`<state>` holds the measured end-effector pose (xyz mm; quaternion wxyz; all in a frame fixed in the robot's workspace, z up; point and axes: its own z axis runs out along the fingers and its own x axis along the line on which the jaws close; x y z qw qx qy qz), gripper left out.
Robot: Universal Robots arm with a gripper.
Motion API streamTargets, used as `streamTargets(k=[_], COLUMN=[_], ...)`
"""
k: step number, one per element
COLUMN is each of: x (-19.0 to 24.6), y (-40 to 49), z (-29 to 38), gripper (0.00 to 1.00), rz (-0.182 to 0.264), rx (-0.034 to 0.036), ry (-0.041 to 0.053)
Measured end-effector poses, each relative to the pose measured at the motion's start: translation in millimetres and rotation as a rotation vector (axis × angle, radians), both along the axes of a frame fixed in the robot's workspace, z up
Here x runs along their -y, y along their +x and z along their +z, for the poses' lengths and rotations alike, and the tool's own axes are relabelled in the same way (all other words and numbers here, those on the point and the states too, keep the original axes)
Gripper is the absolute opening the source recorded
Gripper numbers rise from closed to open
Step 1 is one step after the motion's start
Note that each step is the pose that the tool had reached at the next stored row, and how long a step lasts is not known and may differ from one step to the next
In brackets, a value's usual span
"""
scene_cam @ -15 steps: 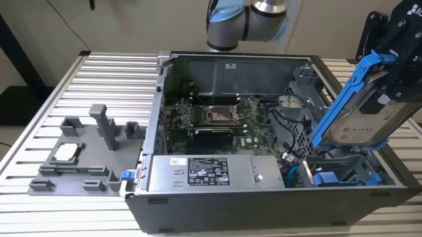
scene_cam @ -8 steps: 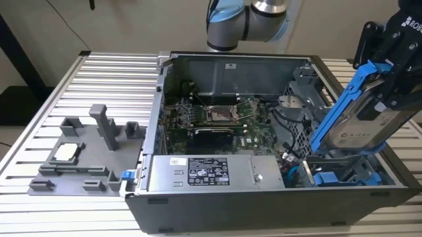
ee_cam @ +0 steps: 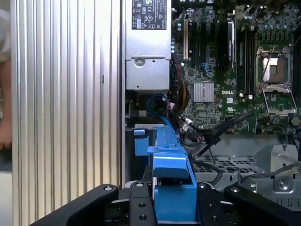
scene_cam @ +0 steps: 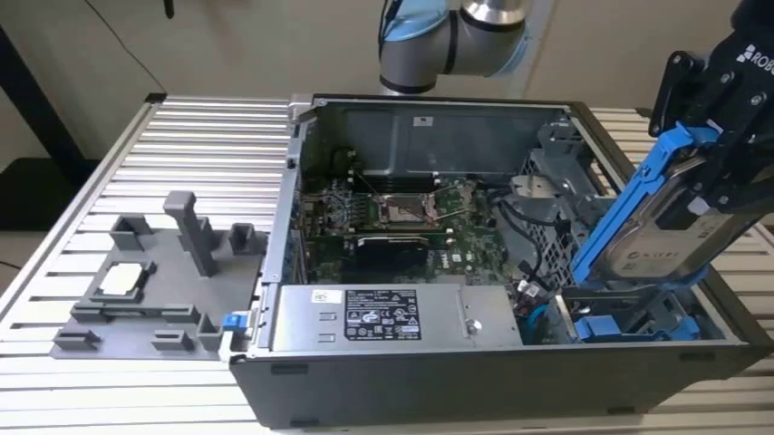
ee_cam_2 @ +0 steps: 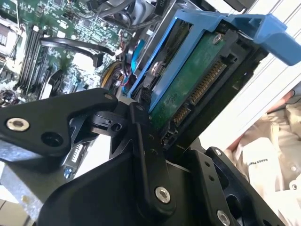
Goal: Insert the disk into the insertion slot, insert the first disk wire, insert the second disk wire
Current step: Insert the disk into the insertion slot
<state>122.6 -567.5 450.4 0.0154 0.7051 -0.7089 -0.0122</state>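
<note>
Insertion slot at near corner of case, exterior view's right. Just above, disk tilted steeply, long axis near upright, lower end at slot's mouth. Gripper jaws clenched on disk. Black cables crowd its flank; motherboard beyond.

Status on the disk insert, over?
Gripper shut on disk. Disk tilted, lower end near slot, not seated. Cables beside slot, none seen across it.
</note>
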Motion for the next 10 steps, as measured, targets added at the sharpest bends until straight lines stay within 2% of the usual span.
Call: streamTargets(k=[7,10], x=[2.0,2.5], y=[3.5,4.3], z=[-6.7,-11.6], gripper=[0.33,0.33], rz=[0.004,0.005], rx=[0.0,0.0], ry=[0.0,0.0001])
